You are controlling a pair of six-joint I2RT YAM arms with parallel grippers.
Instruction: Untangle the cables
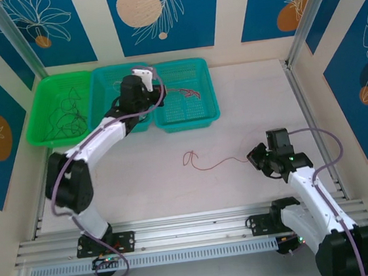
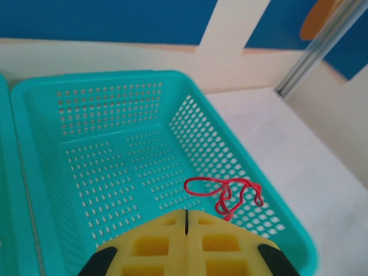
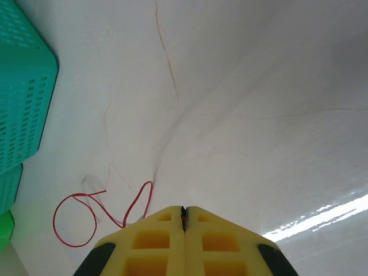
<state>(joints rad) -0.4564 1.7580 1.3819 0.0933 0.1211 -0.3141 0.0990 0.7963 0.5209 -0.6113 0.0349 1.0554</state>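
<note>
A thin red cable (image 1: pixel 206 164) lies on the white table, with a small loop at its left end. Its other end runs into my right gripper (image 1: pixel 252 158), which is shut on it; a speck of red shows in the slit of that gripper (image 3: pixel 184 214), and the cable (image 3: pixel 75 221) curls off to the left. A second red cable (image 2: pixel 224 192) lies bunched in the right teal basket (image 2: pixel 201 129), also visible from above (image 1: pixel 186 93). My left gripper (image 2: pixel 186 215) is shut on it, nothing visible in its slit. Black cable (image 1: pixel 66 114) squiggles lie in the green basket (image 1: pixel 35 111).
Three baskets stand in a row at the back left; the left arm (image 1: pixel 99 140) stretches over the middle teal one (image 1: pixel 101 74). An aluminium post (image 1: pixel 304 26) and rail run along the right side. In the right wrist view a teal basket wall (image 3: pixel 23 98) rises at the left.
</note>
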